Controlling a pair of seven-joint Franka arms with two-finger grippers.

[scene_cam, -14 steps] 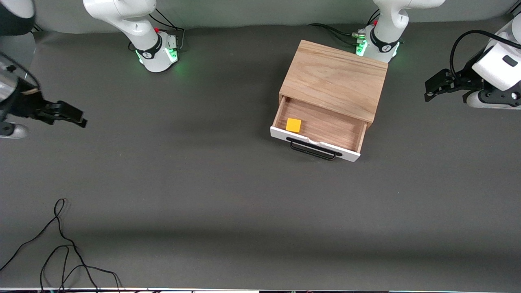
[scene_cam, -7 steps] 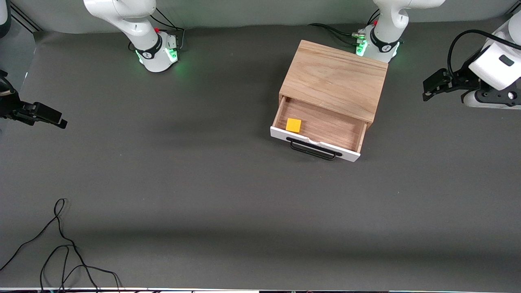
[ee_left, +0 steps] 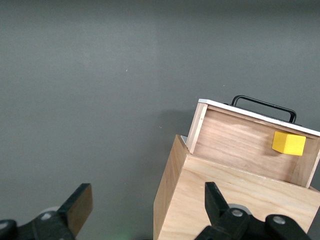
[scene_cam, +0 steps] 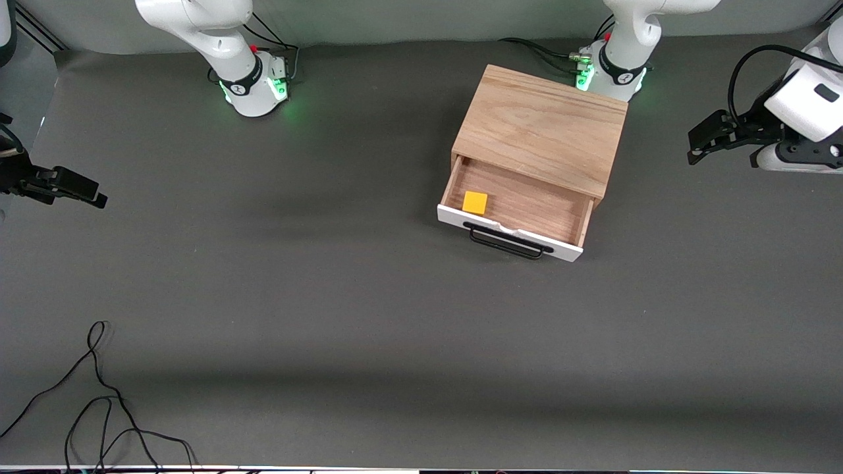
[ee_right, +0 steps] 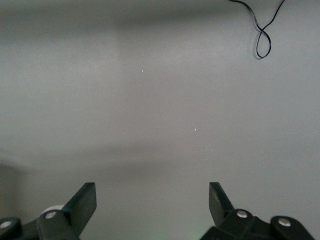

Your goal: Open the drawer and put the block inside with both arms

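The drawer (scene_cam: 520, 212) of the light-wood cabinet (scene_cam: 541, 127) stood pulled open with the block (scene_cam: 475, 202) already lying inside, near the corner toward the right arm's end, just beside the white front panel, so by the look of it nothing of the task remained. The block was a small bright yellow cube, resting flat on the pale wood floor. Both arms waited at the table's ends, the left gripper (scene_cam: 705, 141) and right gripper (scene_cam: 82, 189) each spread wide and empty.
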